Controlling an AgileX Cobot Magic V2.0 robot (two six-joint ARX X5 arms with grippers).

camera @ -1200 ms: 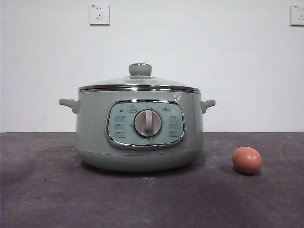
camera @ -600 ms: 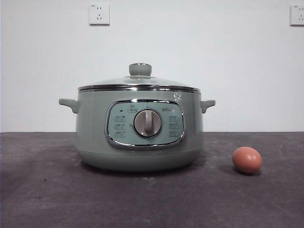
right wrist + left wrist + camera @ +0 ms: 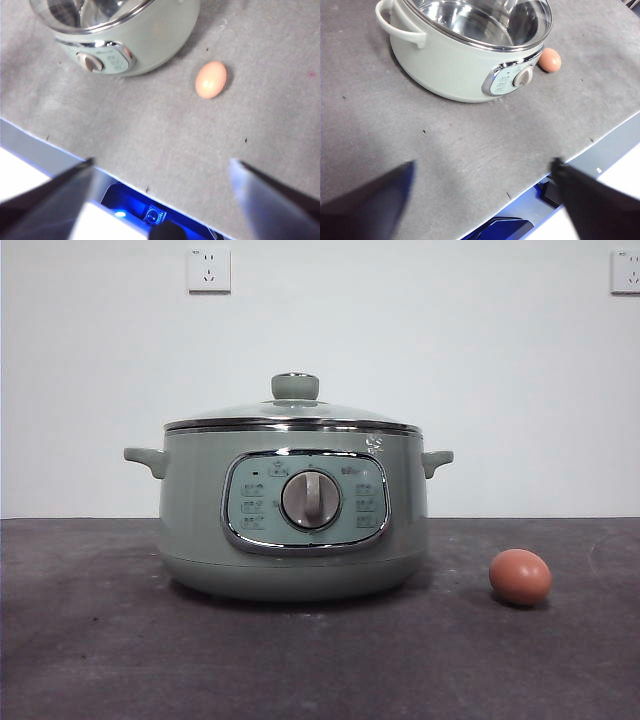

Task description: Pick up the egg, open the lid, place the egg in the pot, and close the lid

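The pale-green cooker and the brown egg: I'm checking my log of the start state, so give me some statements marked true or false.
1. The small reddish-brown oval egg lies on the dark grey table. True.
2. The domed pale-green lid is off the round sage-green pot. False: it sits on the pot.
3. The egg touches the pot. False: a gap separates them.
4. The left gripper and right gripper are open and empty. True.
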